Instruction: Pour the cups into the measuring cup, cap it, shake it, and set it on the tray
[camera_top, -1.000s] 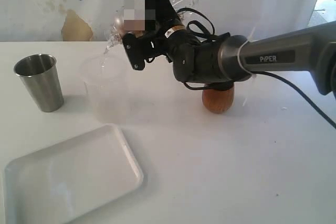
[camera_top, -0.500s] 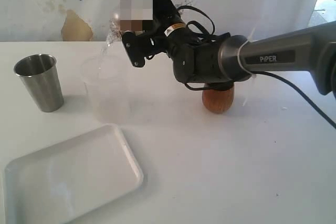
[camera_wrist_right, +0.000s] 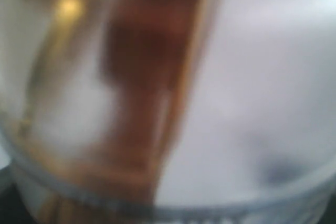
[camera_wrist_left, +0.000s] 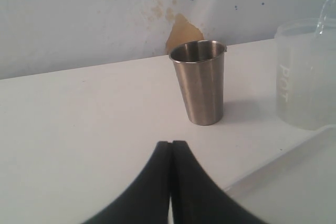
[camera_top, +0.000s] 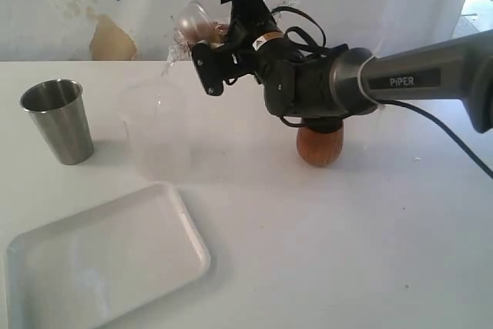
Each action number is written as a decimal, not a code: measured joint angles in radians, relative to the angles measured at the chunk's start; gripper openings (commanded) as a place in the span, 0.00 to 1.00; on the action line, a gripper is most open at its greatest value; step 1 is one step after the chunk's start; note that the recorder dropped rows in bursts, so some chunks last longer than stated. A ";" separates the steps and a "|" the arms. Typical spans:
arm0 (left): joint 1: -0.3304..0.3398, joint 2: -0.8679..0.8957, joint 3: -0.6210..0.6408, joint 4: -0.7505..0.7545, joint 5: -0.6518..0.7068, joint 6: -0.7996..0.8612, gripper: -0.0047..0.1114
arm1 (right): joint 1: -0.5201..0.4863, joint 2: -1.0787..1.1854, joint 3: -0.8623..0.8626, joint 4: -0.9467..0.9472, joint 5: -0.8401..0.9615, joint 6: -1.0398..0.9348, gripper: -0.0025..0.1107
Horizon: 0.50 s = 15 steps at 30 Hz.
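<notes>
Brushed steel, tapered, mouth up: tumbler [camera_top: 55, 121] upright on the white bench [camera_top: 347, 244], at the far left of the exterior view. Matte brown wood, small and rounded: wooden cup [camera_top: 320, 144], upright on the bench, partly hidden behind the right arm's wrist. Frosted, translucent plastic, a plain cylinder with pale letters on its wall: frosted cup [camera_top: 158, 132], upright between tumbler and wooden cup, apart from both. Smooth white tray [camera_top: 100, 260], flat, rectangular with rounded corners and a low rim, nearer the camera than the cups.

Clear, glossy plastic, cylindrical: clear cup [camera_top: 194, 22], aloft in the right tool [camera_top: 227, 32]. Black fingers spread wide and clamped across the cup's wall. Long axis tipped close to level, mouth down-left and above the frosted cup's rim, base up-right toward the back wall. Something brown inside near the mouth. From the right wrist only a blurred clear wall with a brown smear behind it. Thin clear streak from the lip toward the frosted cup, perhaps a stream, perhaps a spout.

Left tool [camera_wrist_left: 170, 148] low over the bench, pointed at the tumbler, fingers pressed together, holding nothing.
</notes>
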 measured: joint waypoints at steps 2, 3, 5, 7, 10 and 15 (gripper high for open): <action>0.000 0.000 0.000 0.000 0.000 0.000 0.04 | -0.004 0.000 0.000 0.000 0.000 0.000 0.02; 0.000 0.000 0.000 0.000 0.000 0.000 0.04 | -0.006 0.000 0.000 0.002 0.000 0.000 0.02; 0.000 0.000 0.000 0.000 0.000 0.000 0.04 | -0.010 0.000 0.000 0.004 0.000 0.000 0.02; 0.000 0.000 0.000 0.000 0.000 0.000 0.04 | -0.010 0.000 0.000 0.004 0.000 0.000 0.02; 0.000 0.000 0.000 0.000 0.000 0.000 0.04 | -0.011 0.000 0.000 0.000 0.000 0.000 0.02; 0.000 0.000 0.000 0.000 0.000 0.000 0.04 | -0.011 0.000 0.000 -0.044 -0.008 0.000 0.02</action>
